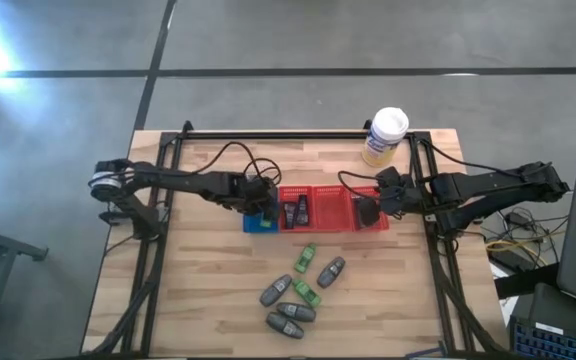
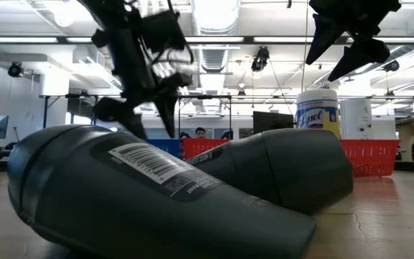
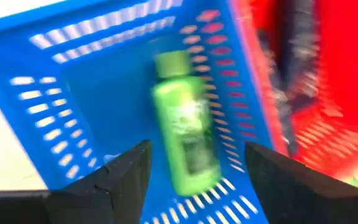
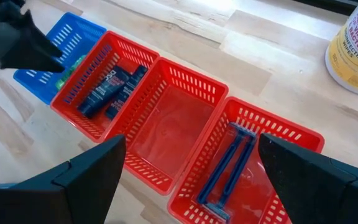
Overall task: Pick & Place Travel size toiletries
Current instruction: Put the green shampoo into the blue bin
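My left gripper (image 1: 264,203) hangs open over the blue tray (image 1: 258,224). A bright green bottle (image 3: 185,143) lies flat on that tray's floor between and beyond the fingers, just released. My right gripper (image 1: 373,207) is open and empty above the red trays (image 4: 166,118). Two dark tubes (image 4: 110,90) lie in the red tray beside the blue one. Thin blue razor sticks (image 4: 229,168) lie in the red tray farthest from it. On the table's near half lie two green bottles (image 1: 305,257) and several grey oval containers (image 1: 288,312).
A tall yellowish canister with a white lid (image 1: 385,135) stands at the far edge, right of centre. The middle red tray (image 4: 173,130) holds nothing. Black frame rails (image 1: 158,260) run along both sides of the table. Grey containers (image 2: 157,194) lie close before the low camera.
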Robot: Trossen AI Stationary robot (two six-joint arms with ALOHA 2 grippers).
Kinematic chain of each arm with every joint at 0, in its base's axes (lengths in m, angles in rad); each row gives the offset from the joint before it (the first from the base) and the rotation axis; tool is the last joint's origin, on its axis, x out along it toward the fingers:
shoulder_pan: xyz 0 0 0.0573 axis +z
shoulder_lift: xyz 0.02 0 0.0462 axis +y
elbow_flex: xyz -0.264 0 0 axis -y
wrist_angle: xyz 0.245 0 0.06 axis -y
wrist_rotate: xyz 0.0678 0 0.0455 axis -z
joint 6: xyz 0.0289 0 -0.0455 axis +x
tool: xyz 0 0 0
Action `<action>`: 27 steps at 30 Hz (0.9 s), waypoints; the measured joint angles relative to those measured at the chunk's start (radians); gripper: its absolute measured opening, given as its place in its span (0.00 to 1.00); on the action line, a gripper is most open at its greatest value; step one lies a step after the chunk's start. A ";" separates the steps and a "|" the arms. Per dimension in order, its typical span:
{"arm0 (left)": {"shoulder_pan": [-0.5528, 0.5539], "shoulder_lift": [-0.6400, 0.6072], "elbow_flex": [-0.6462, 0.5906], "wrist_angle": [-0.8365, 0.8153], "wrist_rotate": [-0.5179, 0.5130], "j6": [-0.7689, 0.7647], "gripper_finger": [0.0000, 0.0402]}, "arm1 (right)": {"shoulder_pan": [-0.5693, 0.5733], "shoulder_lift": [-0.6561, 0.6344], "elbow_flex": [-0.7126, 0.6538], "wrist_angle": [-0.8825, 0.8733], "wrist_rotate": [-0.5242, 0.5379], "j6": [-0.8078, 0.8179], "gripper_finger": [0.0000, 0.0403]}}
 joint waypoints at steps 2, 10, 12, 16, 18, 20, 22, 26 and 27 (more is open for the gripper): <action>-0.029 -0.021 0.021 0.006 -0.013 0.060 0.65 | 0.000 0.000 0.000 0.000 0.000 0.001 0.90; -0.153 -0.018 0.108 0.019 -0.037 0.069 0.65 | 0.000 0.000 0.000 0.015 0.000 0.000 0.90; -0.174 0.015 0.126 0.014 -0.047 0.060 0.65 | 0.000 0.000 -0.002 0.022 0.000 -0.001 0.90; -0.210 0.093 0.194 0.013 -0.066 0.013 0.65 | 0.000 0.000 -0.005 0.025 0.000 -0.004 0.90; -0.224 0.137 0.247 0.008 -0.069 0.003 0.65 | 0.002 0.000 -0.007 0.025 -0.004 -0.005 0.90; -0.238 0.183 0.311 -0.045 -0.080 0.003 0.65 | 0.002 0.000 -0.008 0.025 -0.013 -0.009 0.90; -0.251 0.232 0.385 -0.118 -0.097 0.003 0.65 | 0.002 0.000 -0.009 0.025 -0.025 -0.016 0.90; -0.274 0.329 0.530 -0.272 -0.113 0.008 0.65 | 0.002 0.000 -0.013 0.022 -0.035 -0.031 0.90; -0.280 0.352 0.559 -0.290 -0.113 0.009 0.65 | 0.002 0.000 -0.014 0.022 -0.036 -0.033 0.90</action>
